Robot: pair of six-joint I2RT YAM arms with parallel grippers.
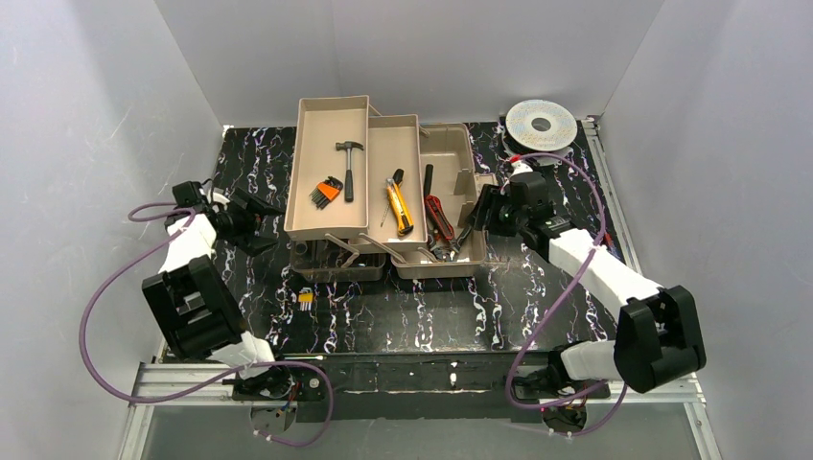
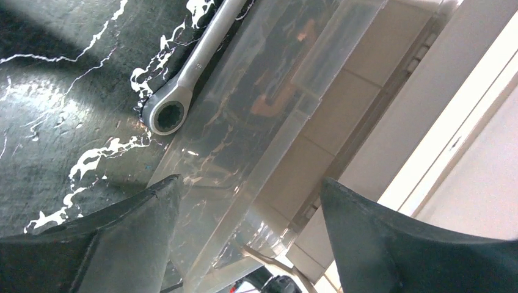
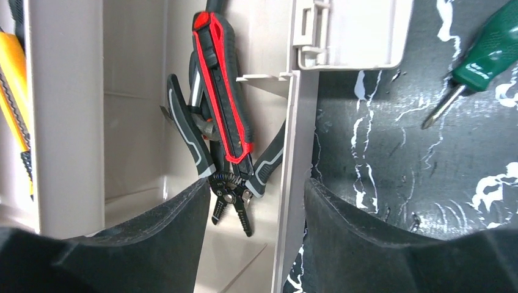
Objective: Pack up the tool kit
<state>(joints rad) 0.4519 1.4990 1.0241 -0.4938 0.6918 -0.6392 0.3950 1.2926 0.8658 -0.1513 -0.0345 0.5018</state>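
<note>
Left fingers (image 2: 116, 244): wide apart, holding nothing, with the translucent lid (image 2: 244, 128) edge sitting between them
Right fingers (image 3: 153, 244): apart too, empty, astride the toolbox (image 3: 290, 183) right wall
Toolbox spot: mid-surface (image 1: 431, 307), trays fanned open, pliers (image 3: 238, 189) inside
Screwdriver (image 3: 482, 55): loose just outside that wall, lying slantwise, tip toward the right fingers, so I'd say the right arm's nearer

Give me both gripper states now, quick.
Left gripper: open, jaws astride the translucent lid, nothing held.
Right gripper: open, jaws astride the toolbox wall, nothing held.
</note>
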